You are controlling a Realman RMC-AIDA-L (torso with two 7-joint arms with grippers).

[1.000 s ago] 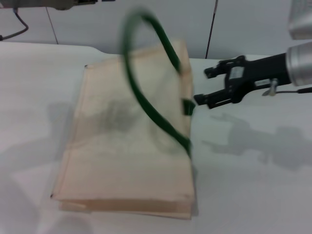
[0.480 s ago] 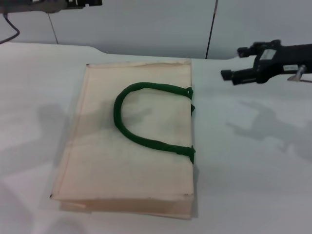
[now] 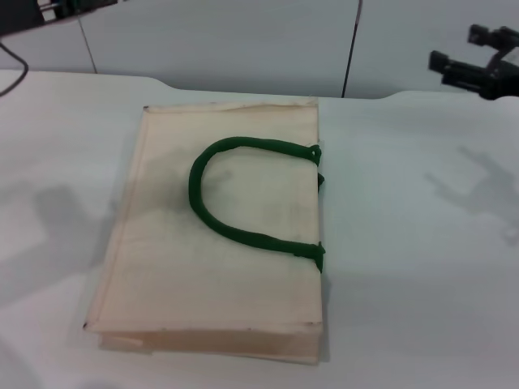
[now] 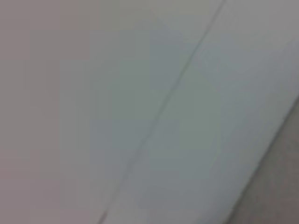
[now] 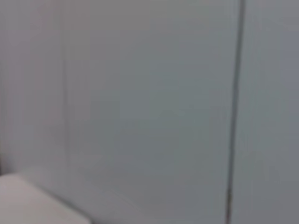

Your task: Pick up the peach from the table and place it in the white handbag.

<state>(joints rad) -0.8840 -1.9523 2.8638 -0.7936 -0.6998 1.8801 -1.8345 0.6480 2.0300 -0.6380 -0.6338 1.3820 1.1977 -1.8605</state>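
Observation:
The white handbag (image 3: 219,235) lies flat on the table in the head view. Its dark green rope handle (image 3: 235,190) rests flat on the top face. The peach is not in view in any frame. My right gripper (image 3: 456,49) is raised at the far right, well away from the bag, open and empty. Only a dark part of my left gripper (image 3: 57,6) shows at the top left corner. Both wrist views show mostly blank wall panels.
The white table (image 3: 422,243) extends to the right and left of the bag. A grey panelled wall (image 3: 243,36) stands behind the table's far edge. A black cable (image 3: 12,61) hangs at the far left.
The green handle fell from upright to flat on the bag. My right gripper moved up and to the right, away from the bag. My left arm drew back toward the top left corner.

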